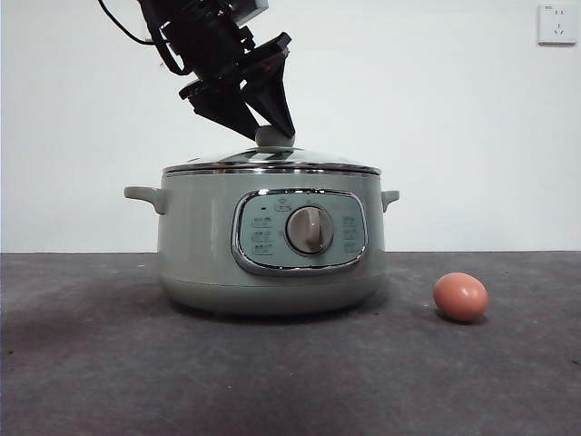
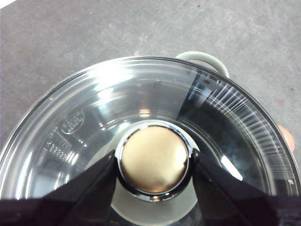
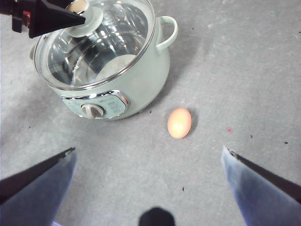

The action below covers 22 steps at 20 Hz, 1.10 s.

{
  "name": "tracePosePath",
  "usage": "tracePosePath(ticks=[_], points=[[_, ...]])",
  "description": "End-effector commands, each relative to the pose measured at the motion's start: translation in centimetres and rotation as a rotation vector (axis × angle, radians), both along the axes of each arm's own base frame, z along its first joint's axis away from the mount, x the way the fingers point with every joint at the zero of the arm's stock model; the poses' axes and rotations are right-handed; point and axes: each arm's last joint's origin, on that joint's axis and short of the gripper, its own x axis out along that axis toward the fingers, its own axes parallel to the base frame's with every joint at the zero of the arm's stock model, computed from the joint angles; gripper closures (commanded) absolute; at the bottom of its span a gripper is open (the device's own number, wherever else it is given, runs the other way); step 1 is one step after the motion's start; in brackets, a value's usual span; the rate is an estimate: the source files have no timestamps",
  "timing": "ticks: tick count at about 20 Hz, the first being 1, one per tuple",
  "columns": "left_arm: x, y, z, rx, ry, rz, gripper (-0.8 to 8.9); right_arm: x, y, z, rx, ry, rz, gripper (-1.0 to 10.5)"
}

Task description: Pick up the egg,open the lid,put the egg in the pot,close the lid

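On the grey bench [image 1: 91, 381] there's 1 pot [image 1: 209, 245] w/ 1 lid [image 1: 272, 162] still seated on it. Left pincer [image 2: 154, 165] sits around the knob [image 2: 154, 160], jaws touching both sides. Right of the pot, 1 egg [image 1: 460, 296] lies apart, nothing blocking it. Right pincer [image 3: 148, 155] hangs above, wide open, holding nothing. Wall socket [image 1: 556, 23] top right.

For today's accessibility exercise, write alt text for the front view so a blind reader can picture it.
A black gripper reaches down from the upper left onto the knob of the glass lid, which sits on a pale green pot on a dark table. A brown egg lies on the table right of the pot, apart from it.
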Motion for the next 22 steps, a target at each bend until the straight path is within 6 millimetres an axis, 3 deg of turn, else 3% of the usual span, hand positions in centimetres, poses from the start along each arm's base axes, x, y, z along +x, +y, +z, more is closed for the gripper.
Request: tracePosePath(ticks=[1, 7, 15, 18, 22], points=[[0.2, -0.3, -0.4, -0.022, 0.019, -0.004, 8.22, 0.0, 0.0, 0.1, 0.006, -0.007, 0.002, 3.8], [0.1, -0.2, 1.6, -0.043, -0.02, -0.003, 8.22, 1.0, 0.1, -0.3, 0.003, 0.032, 0.001, 3.8], [-0.8, 0.6, 7.1, -0.065, -0.075, 0.008, 8.21, 3.3, 0.2, -1.1, 0.002, 0.069, 0.001, 3.8], [-2.6, 2.8, 10.3, -0.105, -0.131, 0.051, 8.21, 4.9, 0.2, -1.7, 0.001, 0.097, 0.0, 3.8], [-6.3, 7.7, 14.8, -0.147, -0.22, 0.14, 8.21, 7.7, 0.3, -3.2, -0.001, 0.153, 0.0, 3.8]])
